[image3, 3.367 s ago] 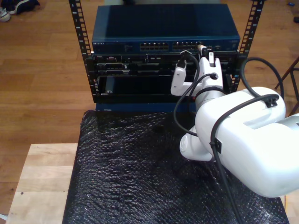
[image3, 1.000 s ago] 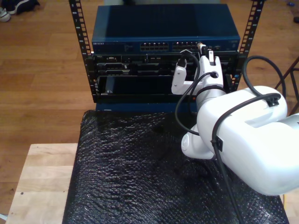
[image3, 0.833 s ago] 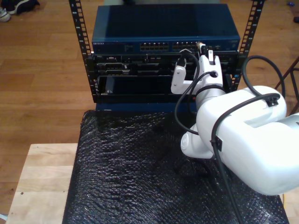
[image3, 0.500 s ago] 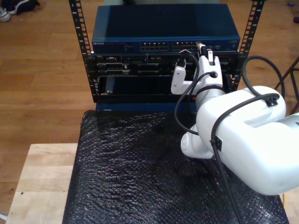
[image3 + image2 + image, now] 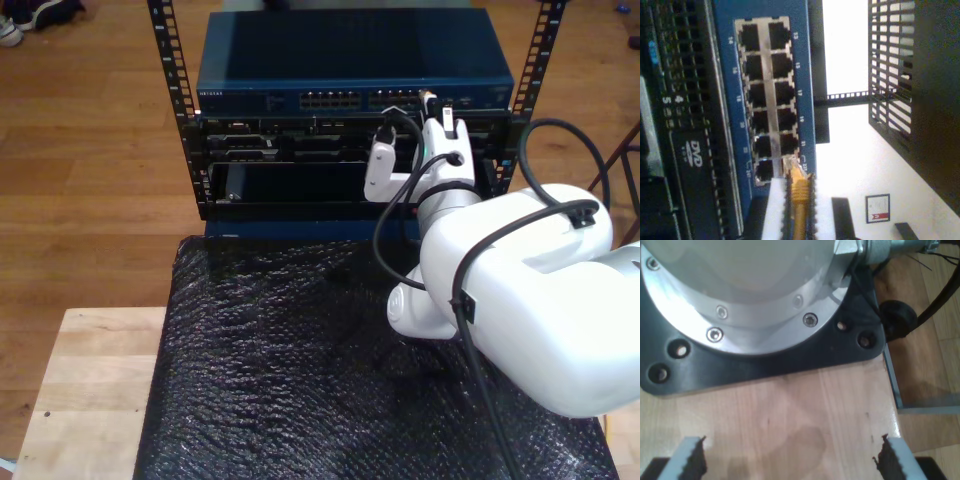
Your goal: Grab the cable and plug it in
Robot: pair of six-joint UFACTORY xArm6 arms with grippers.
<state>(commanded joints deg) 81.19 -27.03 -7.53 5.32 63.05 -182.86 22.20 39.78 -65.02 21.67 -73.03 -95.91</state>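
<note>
Second gripper (image 5: 799, 220) clamps the cable (image 5: 799, 210), plug at the switch (image 5: 765, 100) port edge; misalignment could jam it. First gripper (image 5: 790, 460) open.

Wood plank floor (image 5: 90, 150) runs around my bench, warm brown under even light. At twelve o'clock in the exterior view stands a black rack (image 5: 170, 100) of perforated rails. A pale wooden table (image 5: 85, 390) sits at seven o'clock under a black bubble-wrap mat (image 5: 280, 380). A shoe (image 5: 10, 30) lies at eleven o'clock.
</note>
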